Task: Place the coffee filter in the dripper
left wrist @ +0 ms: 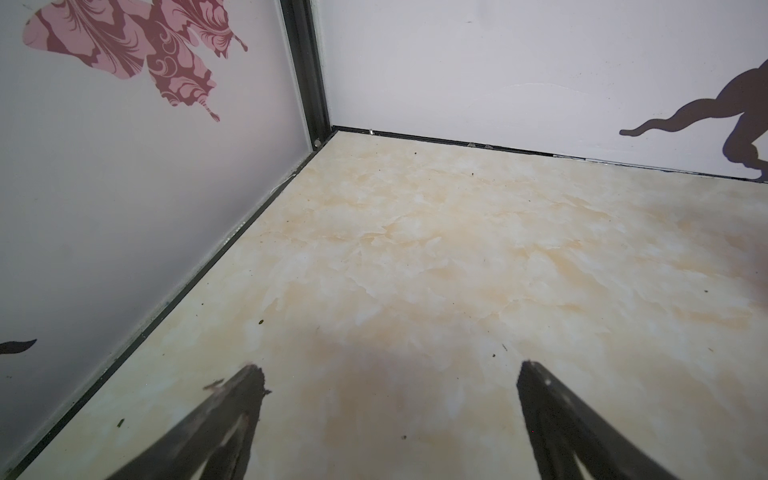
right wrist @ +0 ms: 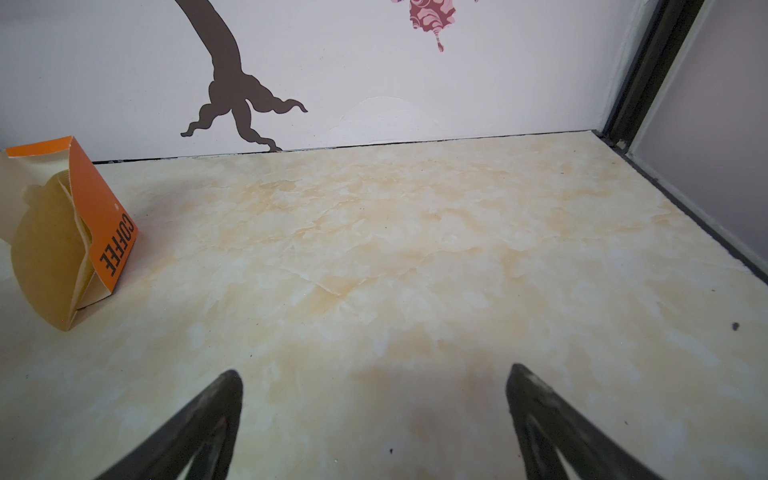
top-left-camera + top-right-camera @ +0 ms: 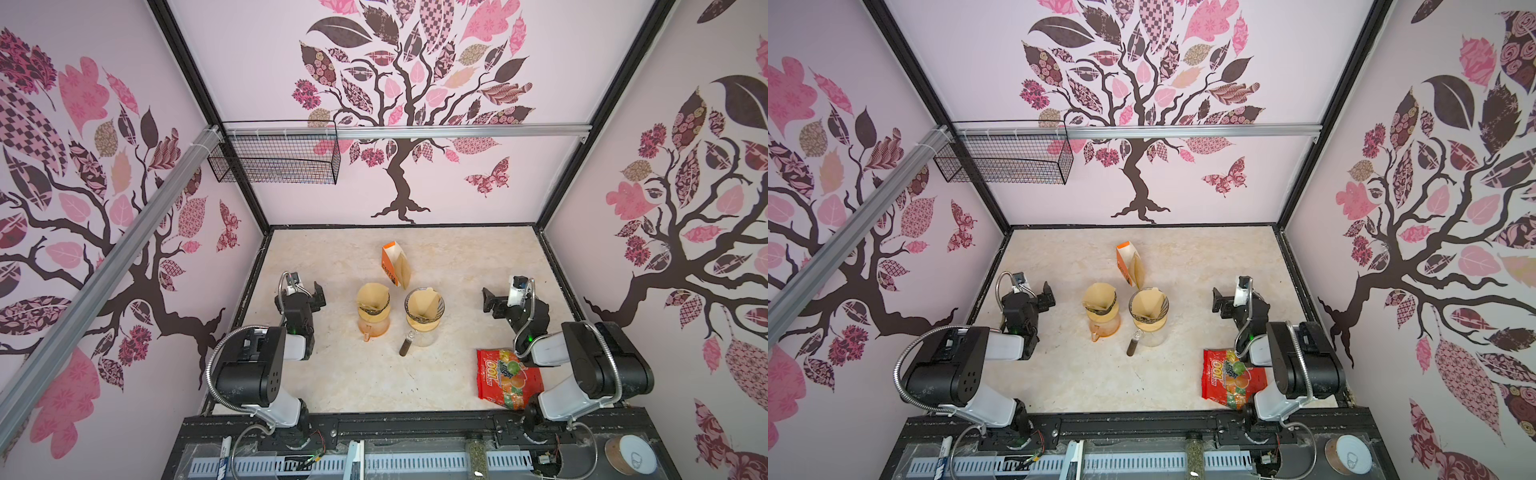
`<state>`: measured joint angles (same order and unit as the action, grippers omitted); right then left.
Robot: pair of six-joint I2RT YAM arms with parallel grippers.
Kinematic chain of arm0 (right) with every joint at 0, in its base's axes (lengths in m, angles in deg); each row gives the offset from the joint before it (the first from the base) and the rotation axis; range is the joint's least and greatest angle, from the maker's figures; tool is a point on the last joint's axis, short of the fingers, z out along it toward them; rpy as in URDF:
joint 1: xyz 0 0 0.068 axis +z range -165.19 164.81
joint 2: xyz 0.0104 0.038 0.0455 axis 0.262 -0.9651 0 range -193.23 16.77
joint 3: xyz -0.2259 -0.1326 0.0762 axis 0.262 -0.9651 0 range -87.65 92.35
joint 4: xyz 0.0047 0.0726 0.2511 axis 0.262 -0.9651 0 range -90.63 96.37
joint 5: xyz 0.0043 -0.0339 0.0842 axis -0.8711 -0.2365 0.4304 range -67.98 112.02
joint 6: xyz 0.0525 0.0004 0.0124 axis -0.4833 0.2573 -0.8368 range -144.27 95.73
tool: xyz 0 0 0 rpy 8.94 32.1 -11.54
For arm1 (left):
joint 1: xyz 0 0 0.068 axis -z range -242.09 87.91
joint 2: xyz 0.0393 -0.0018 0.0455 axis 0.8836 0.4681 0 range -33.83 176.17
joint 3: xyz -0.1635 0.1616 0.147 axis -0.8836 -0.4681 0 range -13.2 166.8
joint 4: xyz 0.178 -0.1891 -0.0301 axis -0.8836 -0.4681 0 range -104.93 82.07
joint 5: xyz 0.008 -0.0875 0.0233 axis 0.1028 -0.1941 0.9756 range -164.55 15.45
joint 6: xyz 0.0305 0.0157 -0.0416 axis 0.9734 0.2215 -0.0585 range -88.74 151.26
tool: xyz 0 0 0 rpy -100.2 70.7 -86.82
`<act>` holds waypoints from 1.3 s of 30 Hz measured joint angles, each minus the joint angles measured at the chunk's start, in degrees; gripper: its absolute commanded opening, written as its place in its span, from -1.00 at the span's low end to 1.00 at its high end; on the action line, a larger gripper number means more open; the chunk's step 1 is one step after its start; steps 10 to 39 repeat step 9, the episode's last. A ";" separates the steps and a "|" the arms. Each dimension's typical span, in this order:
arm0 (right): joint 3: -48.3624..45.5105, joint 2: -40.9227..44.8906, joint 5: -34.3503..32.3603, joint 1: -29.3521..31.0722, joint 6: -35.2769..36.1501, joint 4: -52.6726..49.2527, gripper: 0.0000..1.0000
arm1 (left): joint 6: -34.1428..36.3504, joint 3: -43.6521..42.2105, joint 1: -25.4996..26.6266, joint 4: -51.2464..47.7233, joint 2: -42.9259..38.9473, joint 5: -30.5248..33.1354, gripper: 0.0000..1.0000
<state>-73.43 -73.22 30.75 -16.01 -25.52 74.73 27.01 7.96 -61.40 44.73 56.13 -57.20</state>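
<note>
Bent low at either side of the pale marbled tabletop [image 3: 374, 386].
Held left gripper [image 3: 318, 296] and right gripper [image 3: 490, 300] spread wide, empty, touching nothing. Showed a brown paper coffee filter [image 3: 372, 295] seated in the dark-banded dripper [image 3: 374, 309] on the amber glass carafe [image 3: 372, 327], and a second brown filter [image 3: 422, 305] in the clear-glass dripper [image 3: 440, 309] alongside. Included an orange cardboard filter box [image 3: 388, 262] behind and a red candy bag [image 3: 508, 380] beside the right arm.

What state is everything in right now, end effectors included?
Left end effector: open, empty.
Right end effector: open, empty.
Dripper on orange carafe: filter inside.
Dripper on clear carafe: filter inside.
Filter box: open, filters showing.
Candy bag: lying flat.
</note>
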 measured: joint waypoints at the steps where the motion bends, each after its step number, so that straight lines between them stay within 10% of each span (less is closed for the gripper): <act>1: 0.00 0.00 0.00 0.00 0.00 0.00 1.00 | -0.02 0.00 0.00 0.00 0.00 0.00 0.96; 39: 0.00 0.00 0.00 0.00 0.00 0.00 1.00 | 0.00 0.00 -0.02 -0.24 0.33 -0.04 0.96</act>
